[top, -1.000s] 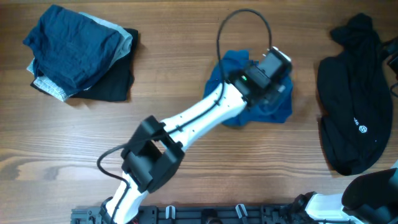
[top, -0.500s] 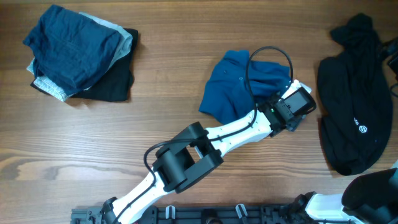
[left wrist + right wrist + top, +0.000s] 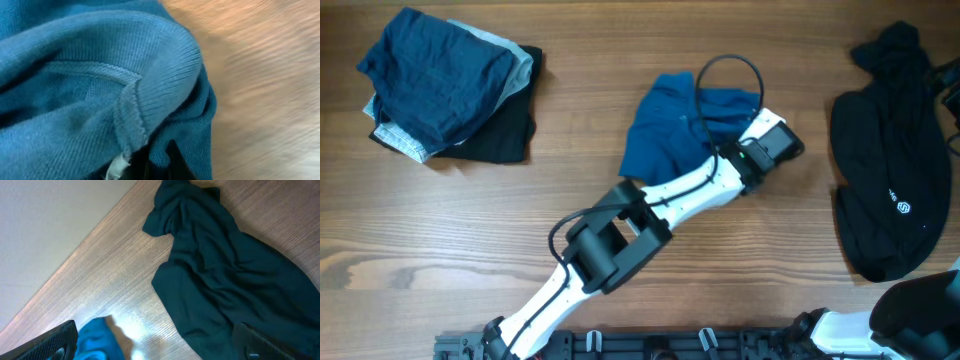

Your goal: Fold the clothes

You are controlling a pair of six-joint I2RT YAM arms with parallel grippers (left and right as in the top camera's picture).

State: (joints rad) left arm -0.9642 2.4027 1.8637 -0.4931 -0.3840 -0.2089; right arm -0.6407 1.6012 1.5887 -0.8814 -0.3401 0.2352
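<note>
Blue shirt [image 3: 665, 130] being dragged toward worktop's left edge.
Left gripper [image 3: 770, 148] pinching its right edge; fold not yet made.

Counter [image 3: 410, 250] open at 8 and 12 o'clock; folded pile [image 3: 445, 85] blocks 10, black garment [image 3: 885, 190] blocks 3, left arm [image 3: 690, 187] and blue shirt [image 3: 660, 125] occupy centre.

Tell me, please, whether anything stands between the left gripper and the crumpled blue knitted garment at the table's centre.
Nothing visible does. The left gripper is closed on the crumpled blue knitted garment at its right edge, with fabric bunched right against it. The black garment lies apart to the right.
</note>
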